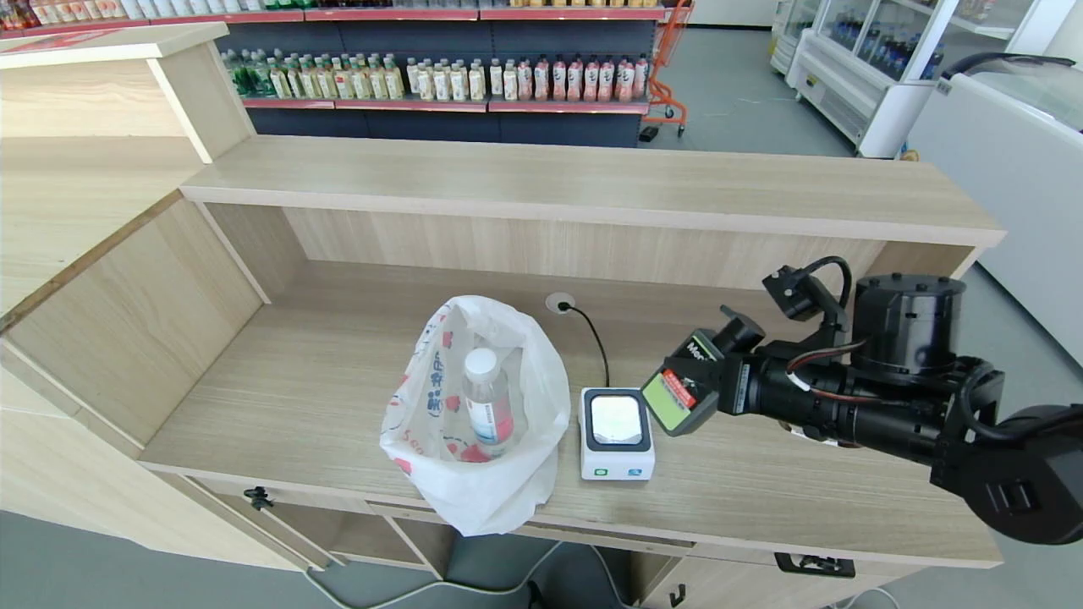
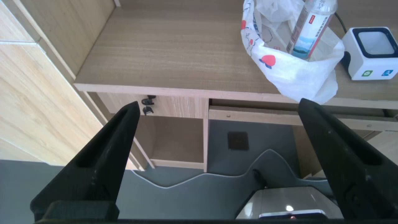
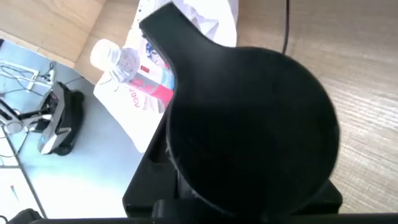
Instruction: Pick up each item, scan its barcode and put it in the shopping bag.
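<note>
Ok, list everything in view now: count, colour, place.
counter: one, light wood, in front of the robot.
bag: one, white with red and blue print, open on the counter.
bottle: one, clear, white cap, upright in the bag.
scanner: one, white, on the counter right of the bag.
cable: one, black, from scanner to the counter's back.
pack: one, green face, held in the air by the scanner's right side.
shelves: several, dark, red-edged, stocked with drinks, behind the counter.
right tool: black, shut on the pack.
left tool: black, open, low before the counter's front.
</note>
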{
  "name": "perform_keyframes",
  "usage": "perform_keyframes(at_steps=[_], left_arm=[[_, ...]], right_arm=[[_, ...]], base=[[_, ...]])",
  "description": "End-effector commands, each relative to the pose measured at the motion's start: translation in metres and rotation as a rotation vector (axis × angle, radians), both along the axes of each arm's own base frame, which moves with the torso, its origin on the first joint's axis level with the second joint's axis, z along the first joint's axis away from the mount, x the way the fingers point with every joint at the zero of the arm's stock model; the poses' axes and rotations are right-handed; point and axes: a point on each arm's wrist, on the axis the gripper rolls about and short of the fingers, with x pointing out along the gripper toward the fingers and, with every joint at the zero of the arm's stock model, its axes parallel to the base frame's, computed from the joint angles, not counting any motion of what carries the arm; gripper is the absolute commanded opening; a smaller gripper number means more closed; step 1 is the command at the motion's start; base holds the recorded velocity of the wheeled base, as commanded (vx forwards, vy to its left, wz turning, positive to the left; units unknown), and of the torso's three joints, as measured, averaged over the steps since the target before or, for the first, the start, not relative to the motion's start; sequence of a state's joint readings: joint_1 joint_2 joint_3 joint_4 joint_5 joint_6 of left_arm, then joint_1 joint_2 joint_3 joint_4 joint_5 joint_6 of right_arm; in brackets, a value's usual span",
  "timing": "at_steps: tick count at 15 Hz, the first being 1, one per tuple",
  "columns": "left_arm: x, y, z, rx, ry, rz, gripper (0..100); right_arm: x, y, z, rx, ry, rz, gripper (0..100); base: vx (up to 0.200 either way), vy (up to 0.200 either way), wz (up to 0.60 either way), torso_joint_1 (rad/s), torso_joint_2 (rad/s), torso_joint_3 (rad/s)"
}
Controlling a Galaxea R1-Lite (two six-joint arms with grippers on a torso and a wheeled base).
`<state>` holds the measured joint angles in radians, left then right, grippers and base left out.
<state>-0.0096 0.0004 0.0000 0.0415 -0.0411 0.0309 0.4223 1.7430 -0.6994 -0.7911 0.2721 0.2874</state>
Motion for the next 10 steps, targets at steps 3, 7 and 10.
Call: perform_keyframes(at_steps=[3, 7, 10], left_arm=[[0.000, 0.000, 0.000, 0.000, 0.000, 0.000, 100], [0.000, 0.000, 0.000, 0.000, 0.000, 0.000, 100], [0.000, 0.000, 0.000, 0.001, -0.001, 0.000, 100]], right_arm=[[0.012, 0.009, -0.026, 0.049, 0.078, -0.026, 0], [0.022, 0.015, -0.044, 0.043, 0.097, -0.028, 0], [0.027, 0.017, -0.051, 0.026, 0.100, -0.025, 0]], base=[[0.000, 0.000, 0.00, 0.000, 0.00, 0.000], [0.000, 0.000, 0.00, 0.000, 0.00, 0.000], [0.000, 0.000, 0.00, 0.000, 0.00, 0.000]])
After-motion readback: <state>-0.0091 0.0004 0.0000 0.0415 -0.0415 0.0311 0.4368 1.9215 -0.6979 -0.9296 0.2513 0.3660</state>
